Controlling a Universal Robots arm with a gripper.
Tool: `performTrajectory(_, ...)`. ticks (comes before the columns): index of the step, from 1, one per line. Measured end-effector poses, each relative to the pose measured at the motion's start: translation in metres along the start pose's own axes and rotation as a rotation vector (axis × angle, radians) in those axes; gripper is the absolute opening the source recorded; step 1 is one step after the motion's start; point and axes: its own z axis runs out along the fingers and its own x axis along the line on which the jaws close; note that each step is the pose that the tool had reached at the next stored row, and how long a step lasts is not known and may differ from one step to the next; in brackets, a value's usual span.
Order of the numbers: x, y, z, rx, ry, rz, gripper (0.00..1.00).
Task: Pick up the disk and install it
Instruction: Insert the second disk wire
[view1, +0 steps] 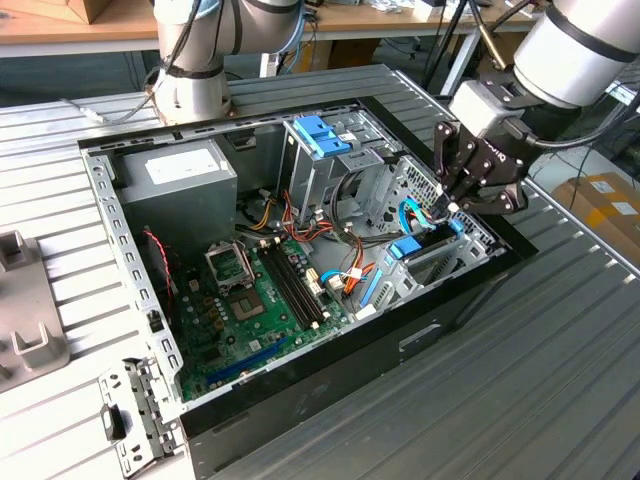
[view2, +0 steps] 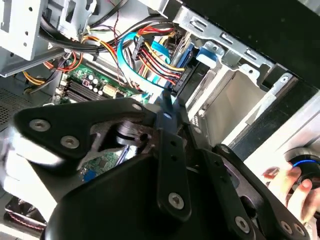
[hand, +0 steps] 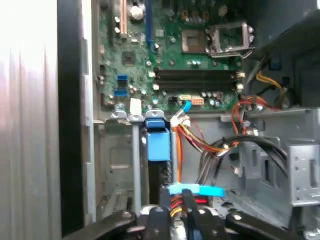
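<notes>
Standing on edge in its bay, disk (view1: 425, 245)

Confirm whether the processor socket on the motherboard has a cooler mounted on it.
No. In the exterior view the socket lies bare and uncovered on the motherboard, with no cooler above it.

The exterior view looks down at a slant from above, a fair way off, taking in the whole open computer case (view1: 300, 290) on the slatted worktop (view1: 560, 380) and the arm at the exterior view's right; the first wrist view sits low and close inside the case, facing along the drive bay toward the motherboard (hand: 185, 65); the second wrist view looks past the gripper's own black linkage (view2: 170, 165) at close range; both wrist views share the cable bundle (view2: 150, 55) and bay.
</notes>
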Motion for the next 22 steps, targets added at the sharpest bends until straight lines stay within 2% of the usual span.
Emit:
performTrajectory(1,0.0007,-0.0016,0.0074,-0.0107,-0.0010,0.001,0.10)
performTrajectory(2,0.0028,-0.0057,0.0122,-0.0176,-0.0009,0.002,0.10)
performTrajectory(3,0.0039,-0.0066,0.0218,-0.0227,0.0001,0.002,0.10)
performTrajectory(5,0.0045,-0.0067,0.0239,-0.0230,-0.0004,0.002,0.10)
performTrajectory(10,0.0047,-0.0067,0.0224,-0.0229,-0.0017,0.002,0.10)
performTrajectory(16,0.0034,-0.0065,0.0076,-0.0230,-0.0007,0.002,0.10)
performTrajectory(22,0.0028,-0.0070,0.0010,-0.0230,-0.0025,0.002,0.10)
